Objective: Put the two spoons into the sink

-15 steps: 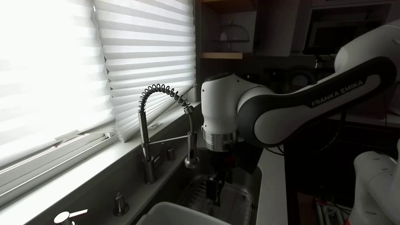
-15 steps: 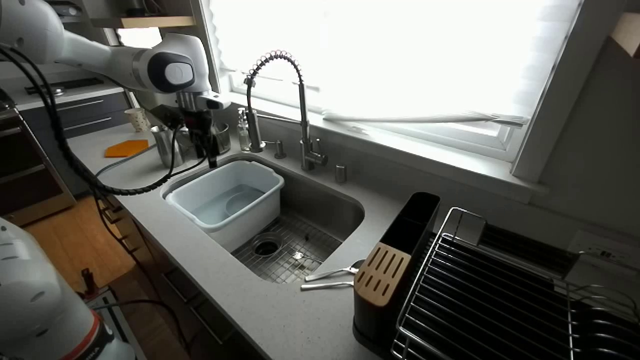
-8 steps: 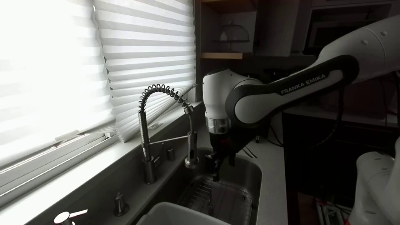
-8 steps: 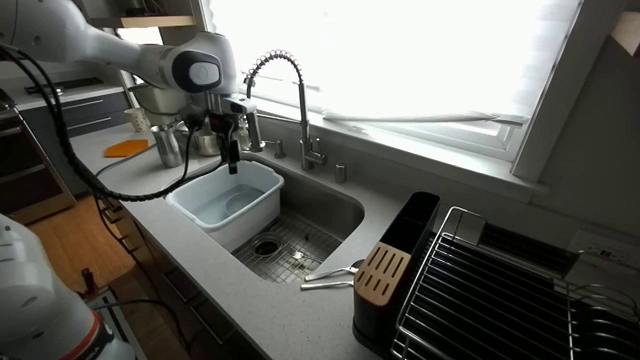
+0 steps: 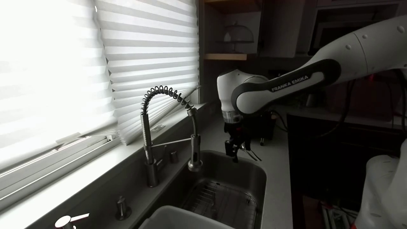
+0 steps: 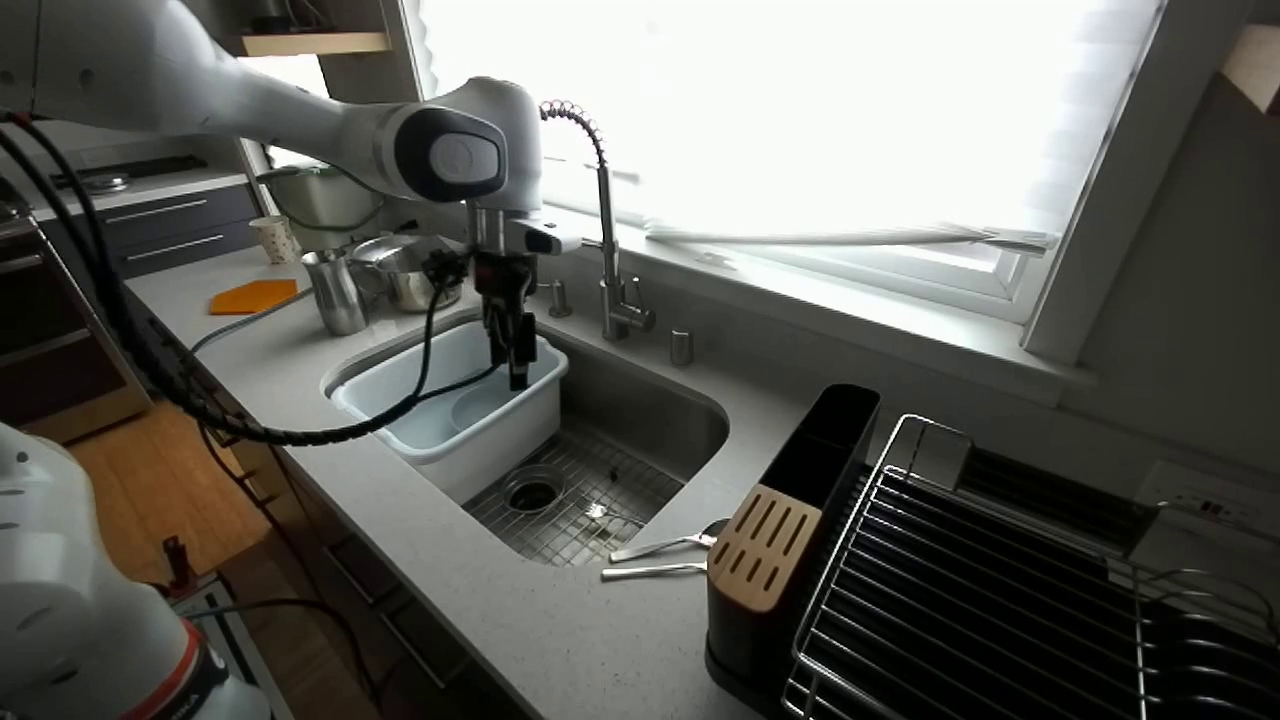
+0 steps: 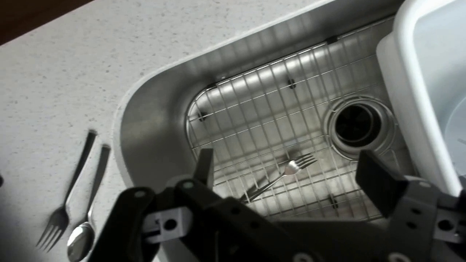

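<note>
Spoon (image 7: pixel 82 234) on the counter (image 7: pixel 65 83), lower left of the wrist view, beside a fork (image 7: pixel 60 215), outside the sink (image 7: pixel 149 145). Apparently ahead of pick-up, with gripper (image 7: pixel 288 165) spread wide, empty; next, probably, shift toward that corner, descend and pinch.

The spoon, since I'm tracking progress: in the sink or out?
Out: the wrist view shows the spoon on the counter, beside a fork, outside the sink.

The pincer (image 6: pixel 515 368) has advanced along the sink (image 6: pixel 655 405), closer to the spoon (image 7: pixel 81 239) and fork (image 7: pixel 58 219) on the worktop (image 7: pixel 72 72). In an exterior view, it now hides the metal pot (image 6: pixel 412 290) less.
</note>
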Action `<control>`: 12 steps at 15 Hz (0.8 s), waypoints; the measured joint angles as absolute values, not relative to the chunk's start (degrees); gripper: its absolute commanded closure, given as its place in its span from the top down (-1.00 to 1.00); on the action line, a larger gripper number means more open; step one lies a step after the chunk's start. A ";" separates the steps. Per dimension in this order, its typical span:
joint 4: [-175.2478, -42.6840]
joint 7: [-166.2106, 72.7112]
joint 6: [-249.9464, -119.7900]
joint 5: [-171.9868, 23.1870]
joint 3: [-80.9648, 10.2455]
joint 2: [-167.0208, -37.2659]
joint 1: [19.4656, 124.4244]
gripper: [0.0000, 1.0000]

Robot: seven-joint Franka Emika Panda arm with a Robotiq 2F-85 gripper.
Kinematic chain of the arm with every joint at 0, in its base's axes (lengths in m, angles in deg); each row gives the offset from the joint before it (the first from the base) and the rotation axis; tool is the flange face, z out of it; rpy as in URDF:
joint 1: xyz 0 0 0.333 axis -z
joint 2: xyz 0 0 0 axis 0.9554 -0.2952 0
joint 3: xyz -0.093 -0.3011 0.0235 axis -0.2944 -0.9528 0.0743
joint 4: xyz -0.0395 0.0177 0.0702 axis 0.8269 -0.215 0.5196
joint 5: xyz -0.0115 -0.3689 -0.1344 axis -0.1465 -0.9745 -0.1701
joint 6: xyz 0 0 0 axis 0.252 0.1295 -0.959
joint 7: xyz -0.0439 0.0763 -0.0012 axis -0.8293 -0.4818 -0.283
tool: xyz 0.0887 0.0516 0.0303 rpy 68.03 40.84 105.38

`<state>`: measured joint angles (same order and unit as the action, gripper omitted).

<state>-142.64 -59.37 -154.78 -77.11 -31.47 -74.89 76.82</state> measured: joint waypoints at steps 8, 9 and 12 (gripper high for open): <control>-143.00 -55.82 -157.65 -79.10 -35.79 -74.96 80.02 1.00; -142.99 -55.91 -157.65 -79.10 -35.58 -74.96 79.88 1.00; -142.98 -55.92 -157.65 -79.10 -35.55 -74.96 79.80 1.00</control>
